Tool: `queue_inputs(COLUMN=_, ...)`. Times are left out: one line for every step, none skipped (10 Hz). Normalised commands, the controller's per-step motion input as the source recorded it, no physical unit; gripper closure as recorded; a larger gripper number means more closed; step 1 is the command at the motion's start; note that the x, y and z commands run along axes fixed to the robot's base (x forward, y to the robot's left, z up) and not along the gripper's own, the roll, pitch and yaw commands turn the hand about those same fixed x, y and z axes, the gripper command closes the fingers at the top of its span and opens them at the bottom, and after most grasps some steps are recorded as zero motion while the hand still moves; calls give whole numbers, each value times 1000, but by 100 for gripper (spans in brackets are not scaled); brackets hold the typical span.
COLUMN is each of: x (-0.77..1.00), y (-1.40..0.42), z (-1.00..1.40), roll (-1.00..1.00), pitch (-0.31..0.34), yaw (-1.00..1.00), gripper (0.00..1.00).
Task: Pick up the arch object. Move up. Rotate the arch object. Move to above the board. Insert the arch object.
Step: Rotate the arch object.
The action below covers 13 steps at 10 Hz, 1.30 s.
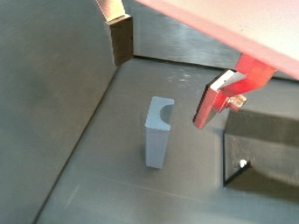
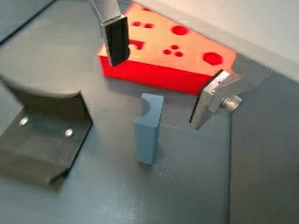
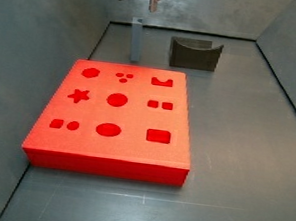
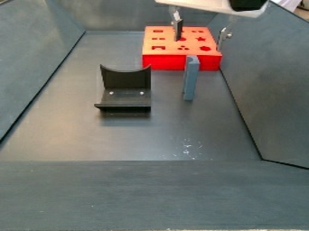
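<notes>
The arch object [image 2: 146, 133] is a pale blue-grey block with a curved notch near its top. It stands upright on the grey floor, close in front of the board [image 2: 152, 74], and shows in both side views [image 3: 136, 39] [image 4: 191, 77]. The board is a flat bright red slab with recessed shape cutouts [image 3: 134, 118]. My gripper [image 2: 163, 74] hangs open above the arch object, its fingers spread to either side of the block and touching nothing. In a wrist view [image 1: 156, 131] the block stands free beneath the gripper [image 1: 170, 70].
The dark fixture [image 4: 123, 90] stands on the floor beside the arch object, also seen in a wrist view [image 2: 47, 140] and a side view [image 3: 195, 53]. Sloping grey walls close in the floor on all sides.
</notes>
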Motion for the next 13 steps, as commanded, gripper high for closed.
queue_inputs(x=12, y=11, z=-2, roll=-9, pitch=6, yaw=-1000, gripper=0)
queue_inputs(x=12, y=11, z=-2, roll=-10, pitch=7, yaw=-1000, gripper=0)
queue_inputs(x=12, y=11, z=-2, roll=-11, pitch=7, yaw=-1000, gripper=0)
queue_inputs(x=12, y=11, z=-2, roll=-12, pitch=8, yaw=-1000, gripper=0)
queue_inputs(x=12, y=11, z=-2, roll=-13, pitch=9, yaw=-1000, gripper=0)
queue_inputs(x=12, y=11, z=-2, roll=-15, pitch=10, yaw=-1000, gripper=0)
queue_inputs(x=12, y=11, z=-2, roll=-16, pitch=11, yaw=-1000, gripper=0)
queue_inputs(x=12, y=11, z=-2, roll=-19, pitch=13, yaw=-1000, gripper=0)
queue_inputs(x=12, y=11, z=-2, roll=-21, pitch=14, yaw=-1000, gripper=0)
queue_inputs(x=12, y=11, z=-2, roll=-26, pitch=18, yaw=-1000, gripper=0)
queue_inputs(x=12, y=11, z=-2, roll=-31, pitch=21, yaw=-1000, gripper=0)
queue_inputs(x=12, y=11, z=-2, roll=-38, pitch=26, yaw=-979, gripper=0)
queue_inputs(x=12, y=11, z=-2, roll=-38, pitch=26, yaw=-735, gripper=0)
